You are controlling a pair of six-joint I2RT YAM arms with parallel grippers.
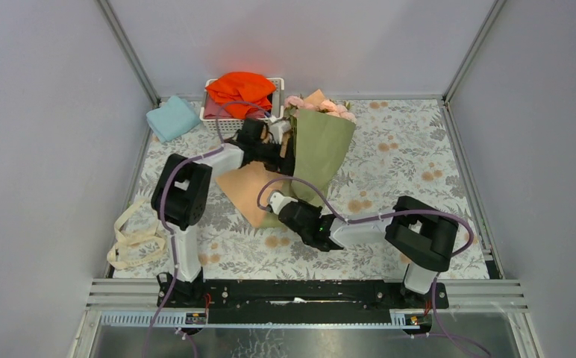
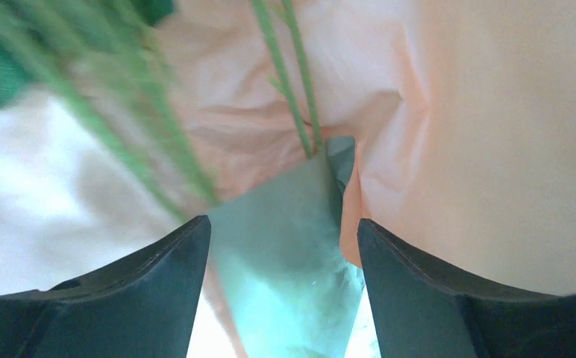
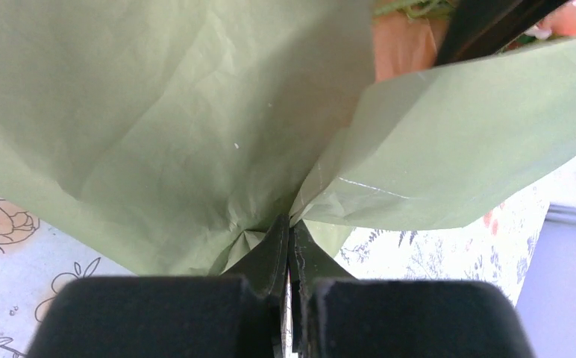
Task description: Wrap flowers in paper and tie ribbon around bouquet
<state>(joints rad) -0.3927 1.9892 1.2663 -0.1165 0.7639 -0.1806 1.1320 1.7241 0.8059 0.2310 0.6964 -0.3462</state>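
— Top view: which step are you on?
— Mid-wrap, I'd say. The paper [image 1: 321, 145] lies over the flowers [image 1: 321, 106] near the table's [image 1: 419, 149] far edge, with one peach flap not yet folded. The ribbon [image 1: 132, 239] lies by the left edge (untouched).
— Left wrist?
— Your left gripper [image 2: 283, 224] is spread, with an olive flap between its fingers, unpinched.
— Right wrist?
— Your right gripper [image 3: 289, 227] is pressed together on the paper's gathered base. Next, I'd judge, you fold the peach flap across.

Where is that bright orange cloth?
Overhead view: the orange cloth is heaped in a white basket at the far edge, centre-left, between the light-blue cloth and the pink blooms.
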